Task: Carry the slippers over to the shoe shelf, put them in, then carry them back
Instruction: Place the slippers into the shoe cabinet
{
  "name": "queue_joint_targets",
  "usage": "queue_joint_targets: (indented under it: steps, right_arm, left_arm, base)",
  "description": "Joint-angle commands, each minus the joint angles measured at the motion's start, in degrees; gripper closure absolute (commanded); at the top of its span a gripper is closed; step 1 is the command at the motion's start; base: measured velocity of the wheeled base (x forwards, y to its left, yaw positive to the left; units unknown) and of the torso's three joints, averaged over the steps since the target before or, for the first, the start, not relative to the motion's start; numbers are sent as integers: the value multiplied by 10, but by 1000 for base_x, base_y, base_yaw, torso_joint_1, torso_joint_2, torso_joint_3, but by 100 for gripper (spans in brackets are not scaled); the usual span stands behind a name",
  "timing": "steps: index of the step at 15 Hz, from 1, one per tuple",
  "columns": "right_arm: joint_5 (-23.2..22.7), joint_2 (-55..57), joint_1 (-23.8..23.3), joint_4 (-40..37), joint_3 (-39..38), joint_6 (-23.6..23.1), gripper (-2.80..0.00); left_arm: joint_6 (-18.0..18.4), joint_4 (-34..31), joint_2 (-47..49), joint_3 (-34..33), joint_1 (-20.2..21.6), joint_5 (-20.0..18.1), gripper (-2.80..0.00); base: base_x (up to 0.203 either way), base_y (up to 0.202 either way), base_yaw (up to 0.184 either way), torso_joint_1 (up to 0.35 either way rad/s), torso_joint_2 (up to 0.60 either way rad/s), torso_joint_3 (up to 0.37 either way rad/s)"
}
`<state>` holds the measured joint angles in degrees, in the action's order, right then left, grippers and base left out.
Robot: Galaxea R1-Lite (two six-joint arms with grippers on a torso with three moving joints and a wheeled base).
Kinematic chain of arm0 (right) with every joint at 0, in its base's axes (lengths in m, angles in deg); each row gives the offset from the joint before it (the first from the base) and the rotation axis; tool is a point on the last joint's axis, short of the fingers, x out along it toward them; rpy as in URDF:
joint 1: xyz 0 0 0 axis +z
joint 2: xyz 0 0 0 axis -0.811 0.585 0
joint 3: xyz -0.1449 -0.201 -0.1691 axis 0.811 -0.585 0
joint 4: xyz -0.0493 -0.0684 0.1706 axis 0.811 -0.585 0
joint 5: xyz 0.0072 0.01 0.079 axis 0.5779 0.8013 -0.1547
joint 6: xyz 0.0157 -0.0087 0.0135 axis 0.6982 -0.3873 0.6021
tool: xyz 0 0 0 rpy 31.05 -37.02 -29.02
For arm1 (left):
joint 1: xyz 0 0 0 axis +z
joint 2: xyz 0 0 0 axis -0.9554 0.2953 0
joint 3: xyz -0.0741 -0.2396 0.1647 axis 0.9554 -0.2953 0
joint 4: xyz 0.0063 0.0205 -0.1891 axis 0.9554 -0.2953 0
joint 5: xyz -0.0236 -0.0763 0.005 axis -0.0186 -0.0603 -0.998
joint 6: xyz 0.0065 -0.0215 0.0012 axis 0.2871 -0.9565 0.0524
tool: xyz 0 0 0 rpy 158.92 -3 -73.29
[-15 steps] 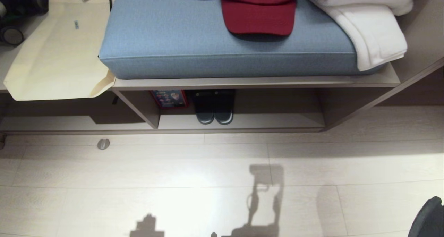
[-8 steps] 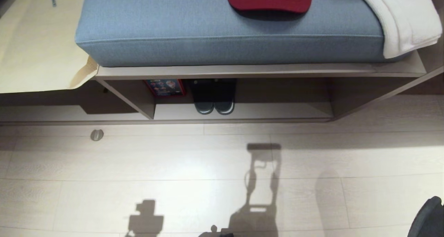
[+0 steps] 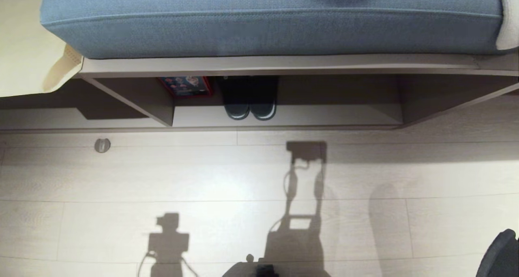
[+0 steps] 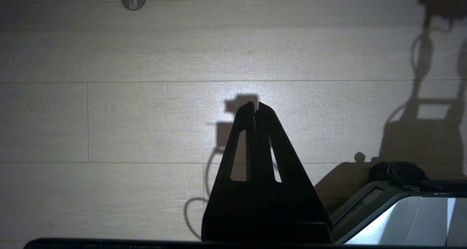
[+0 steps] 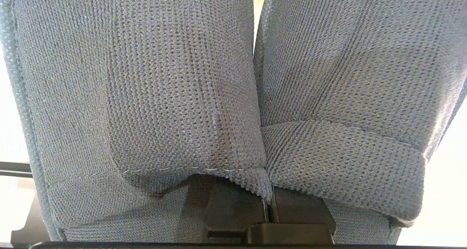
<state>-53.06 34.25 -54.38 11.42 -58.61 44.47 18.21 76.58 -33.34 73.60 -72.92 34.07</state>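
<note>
The slippers (image 5: 182,96), slate-grey knitted fabric, fill the right wrist view side by side. My right gripper (image 5: 268,205) is shut on their inner band edges, with its fingertips hidden under the fabric. The shoe shelf (image 3: 332,115) is a low pale cubby under a cushioned bench, straight ahead across the floor in the head view. An upright divider (image 3: 154,102) bounds it on the left. Neither gripper shows in the head view. My left gripper (image 4: 256,107) hangs shut and empty above the bare floor.
A darker pair of slippers (image 3: 250,106) and a red box (image 3: 185,85) stand inside the shelf. Above lie a blue cushion (image 3: 267,21), a cream bag (image 3: 24,46) and a white blanket (image 3: 511,21). A round metal stop (image 3: 102,145) sits on the floor.
The whole head view has shifted: the bench and shelf slid up the picture and look nearer, and the red cap left the frame. This is camera motion; the things stayed put.
</note>
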Motion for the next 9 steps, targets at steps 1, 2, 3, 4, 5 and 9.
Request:
queue_joint_targets:
  steps: [1, 2, 3, 4, 5, 9]
  right_arm:
    - [0, -1, 0, 0, 0, 0, 0]
    - [0, -1, 0, 0, 0, -1, 0]
    - [0, -1, 0, 0, 0, -1, 0]
    - [0, -1, 0, 0, 0, 0, 0]
    - [0, -1, 0, 0, 0, 0, 0]
    - [0, -1, 0, 0, 0, -1, 0]
  left_arm:
    - [0, 0, 0, 0, 0, 0, 0]
    - [0, 0, 0, 0, 0, 0, 0]
    - [0, 0, 0, 0, 0, 0, 0]
    - [0, 0, 0, 0, 0, 0, 0]
    - [0, 0, 0, 0, 0, 0, 0]
    - [0, 0, 0, 0, 0, 0, 0]
  base:
    - [0, 0, 0, 1, 5, -201]
    - [0, 0, 0, 2, 7, -194]
    - [0, 0, 0, 2, 5, -196]
    - [0, 0, 0, -5, 2, -198]
    - [0, 0, 0, 4, 1, -193]
    - [0, 0, 0, 2, 5, -199]
